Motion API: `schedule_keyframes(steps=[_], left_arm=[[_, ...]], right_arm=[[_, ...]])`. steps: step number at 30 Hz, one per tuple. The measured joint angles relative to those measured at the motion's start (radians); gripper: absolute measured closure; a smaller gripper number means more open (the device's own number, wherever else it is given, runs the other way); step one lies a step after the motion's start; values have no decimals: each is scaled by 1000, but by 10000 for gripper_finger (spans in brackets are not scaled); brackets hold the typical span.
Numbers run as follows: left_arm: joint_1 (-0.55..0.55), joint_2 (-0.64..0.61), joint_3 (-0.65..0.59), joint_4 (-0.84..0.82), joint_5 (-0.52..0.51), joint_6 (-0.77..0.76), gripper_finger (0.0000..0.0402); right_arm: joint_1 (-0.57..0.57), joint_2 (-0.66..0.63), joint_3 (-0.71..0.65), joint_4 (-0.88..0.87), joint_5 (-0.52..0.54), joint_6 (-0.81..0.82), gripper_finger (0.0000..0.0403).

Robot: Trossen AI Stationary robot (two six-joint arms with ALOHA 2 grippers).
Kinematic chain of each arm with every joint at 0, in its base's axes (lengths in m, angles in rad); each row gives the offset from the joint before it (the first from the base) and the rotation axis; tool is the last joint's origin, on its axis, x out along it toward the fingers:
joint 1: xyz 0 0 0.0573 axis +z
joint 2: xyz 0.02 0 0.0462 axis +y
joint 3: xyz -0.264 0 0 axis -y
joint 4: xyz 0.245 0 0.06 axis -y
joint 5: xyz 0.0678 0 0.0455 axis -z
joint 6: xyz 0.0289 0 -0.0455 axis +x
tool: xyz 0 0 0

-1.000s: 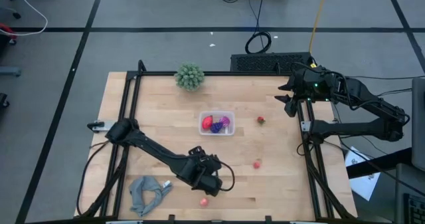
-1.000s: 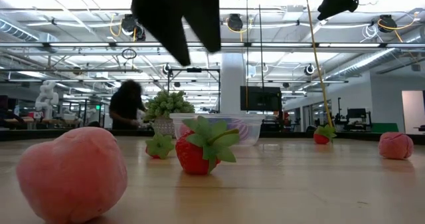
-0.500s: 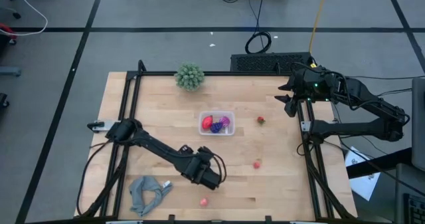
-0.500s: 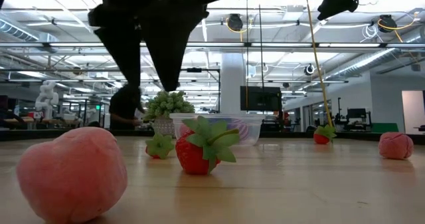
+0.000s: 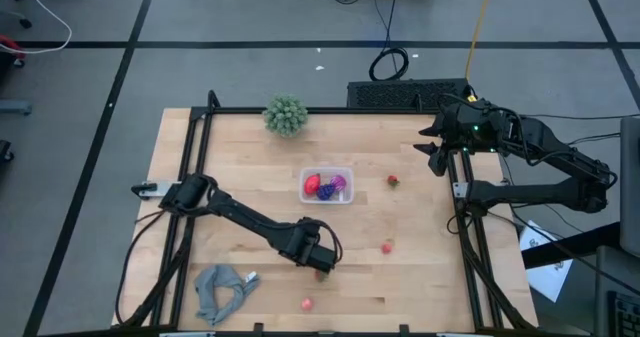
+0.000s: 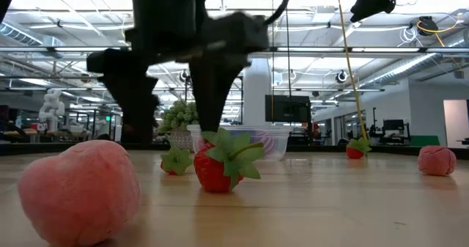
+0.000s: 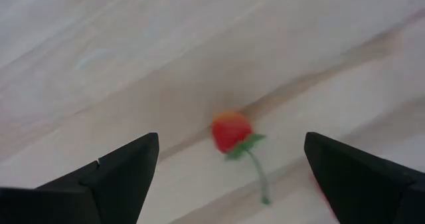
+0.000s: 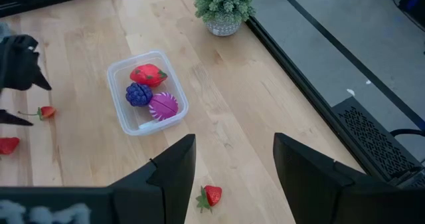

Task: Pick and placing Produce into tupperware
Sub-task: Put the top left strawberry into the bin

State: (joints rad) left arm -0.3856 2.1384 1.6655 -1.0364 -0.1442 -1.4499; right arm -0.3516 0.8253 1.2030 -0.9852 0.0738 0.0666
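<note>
My left gripper point(image 5: 321, 266) point(image 7: 232, 139) is open and points down over the near middle of the table. Its fingers stand on either side of a small red produce piece with a green stem point(image 7: 231, 131) point(image 8: 45, 112), without touching it. A larger strawberry point(image 6: 220, 166) lies close by. The clear tupperware point(image 5: 327, 185) point(image 8: 147, 91) holds a red, a dark purple and a magenta piece. Loose produce lies on the wood: a strawberry point(image 5: 393, 180), a pink piece point(image 5: 386, 246) and a peach-pink piece point(image 5: 307, 303). My right gripper point(image 8: 234, 144) is open and waits high over the table's far right corner.
A green bushy ball point(image 5: 285, 115) stands near the far edge. A grey cloth point(image 5: 222, 289) lies at the near left corner. A black frame rail point(image 5: 462, 207) runs along the table's right side. Bare wood lies between the tupperware and the left gripper.
My left gripper has moved a little away from the near edge, toward the table's left, and has come down toward the small red piece. It has turned about, so that both fingers now show side by side in the low view. The produce has not moved.
</note>
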Motion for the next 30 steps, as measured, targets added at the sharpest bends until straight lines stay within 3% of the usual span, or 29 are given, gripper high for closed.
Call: schedule_keyframes(steps=[10, 30], left_arm=[[8, 0, -88, 99, 13, -10, 21], [37, 0, -88, 106, 14, 7, 22]], right_arm=[[0, 0, 0, 0, 0, -7, 209], [0, 0, 0, 0, 0, -2, 209]])
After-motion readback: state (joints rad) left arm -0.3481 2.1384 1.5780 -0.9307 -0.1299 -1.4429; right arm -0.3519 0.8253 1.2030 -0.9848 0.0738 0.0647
